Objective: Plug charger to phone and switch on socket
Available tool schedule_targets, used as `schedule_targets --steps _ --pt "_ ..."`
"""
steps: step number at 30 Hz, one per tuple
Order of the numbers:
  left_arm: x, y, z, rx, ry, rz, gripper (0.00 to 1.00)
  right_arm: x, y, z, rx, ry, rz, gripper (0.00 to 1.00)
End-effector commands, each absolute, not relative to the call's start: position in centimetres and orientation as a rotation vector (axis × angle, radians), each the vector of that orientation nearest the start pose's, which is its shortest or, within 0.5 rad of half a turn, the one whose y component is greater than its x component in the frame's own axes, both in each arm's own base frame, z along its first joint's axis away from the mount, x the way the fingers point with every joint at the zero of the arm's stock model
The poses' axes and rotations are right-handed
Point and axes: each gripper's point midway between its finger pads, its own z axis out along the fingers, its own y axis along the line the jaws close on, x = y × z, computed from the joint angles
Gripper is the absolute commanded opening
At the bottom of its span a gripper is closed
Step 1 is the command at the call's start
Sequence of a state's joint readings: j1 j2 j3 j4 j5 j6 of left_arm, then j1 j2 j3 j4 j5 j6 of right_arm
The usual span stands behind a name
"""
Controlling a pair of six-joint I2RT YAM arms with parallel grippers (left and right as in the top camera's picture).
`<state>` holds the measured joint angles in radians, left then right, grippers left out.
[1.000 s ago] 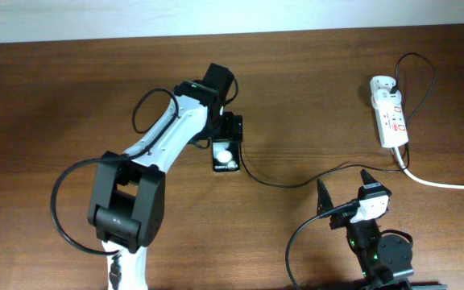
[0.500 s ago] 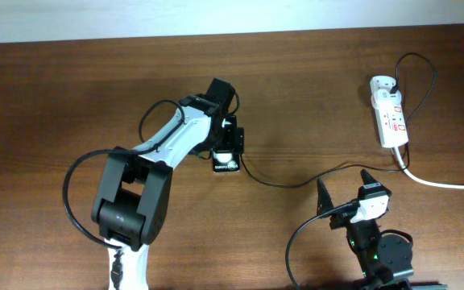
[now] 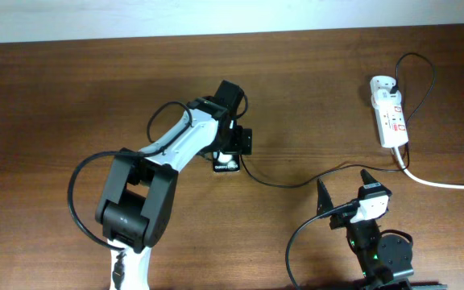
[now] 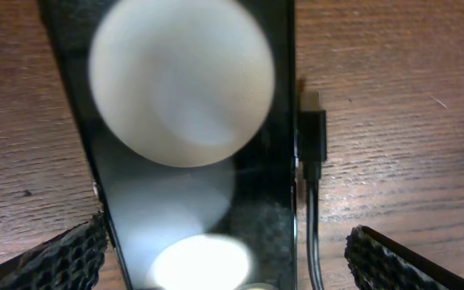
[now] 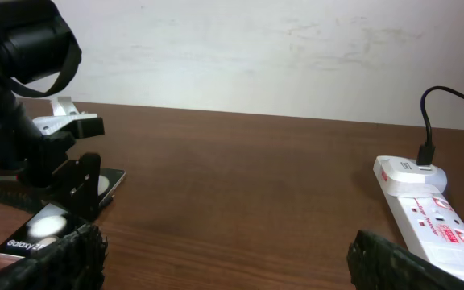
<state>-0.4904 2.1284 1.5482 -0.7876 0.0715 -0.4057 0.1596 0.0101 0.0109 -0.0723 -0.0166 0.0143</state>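
Over the upper end of the phone point(image 3: 226, 161) hangs the left gripper point(image 3: 234, 143), its jaws spread wide with one fingertip to either side of the black slab, neither visibly touching it. The phone lies flat on the wooden surface point(image 3: 71, 89), its white lettering at the end not covered by the gripper. The charger point(image 3: 284, 184), a thin black cable, trails off to the phone's right and loops round to the white socket point(image 3: 390, 113), which sits well apart from the phone. Seen from the left wrist camera, the plug tip point(image 4: 311, 141) lies alongside the phone's long right edge and parallel to it. Whether it touches I cannot tell. Off to the phone's lower right, the right gripper point(image 3: 345, 185) rests with jaws wide and empty.
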Motion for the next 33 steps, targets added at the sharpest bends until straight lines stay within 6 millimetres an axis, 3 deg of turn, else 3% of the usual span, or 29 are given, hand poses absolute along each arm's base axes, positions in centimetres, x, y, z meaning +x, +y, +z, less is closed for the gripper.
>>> schedule_targets --steps 1,4,13,20,26,31,33 --pt "39.2 -20.7 0.4 0.034 3.012 -0.253 0.99 24.2 4.2 15.7 -0.14 1.64 0.144 0.99" --pt "39.7 -19.8 0.5 -0.013 3.017 -0.293 0.99 24.2 4.2 15.7 -0.14 1.64 0.144 0.99" --pt "40.0 -19.8 0.5 -0.002 2.997 -0.269 0.99 24.2 4.2 15.7 -0.14 1.64 0.144 0.99" --pt "39.5 -19.6 -1.8 -0.011 3.048 -0.247 0.99 24.2 4.2 15.7 -0.14 1.64 0.144 0.99" --pt "39.0 -21.0 -1.8 0.036 3.046 -0.271 0.99 24.2 4.2 15.7 -0.14 1.64 0.144 0.99" --pt "38.5 -20.8 -1.9 0.084 2.995 -0.014 0.99 24.2 4.2 15.7 -0.14 1.64 0.144 0.99" --pt "38.3 -21.1 -1.9 0.105 2.988 0.009 0.99 24.2 4.2 15.7 -0.14 1.64 0.144 0.99"
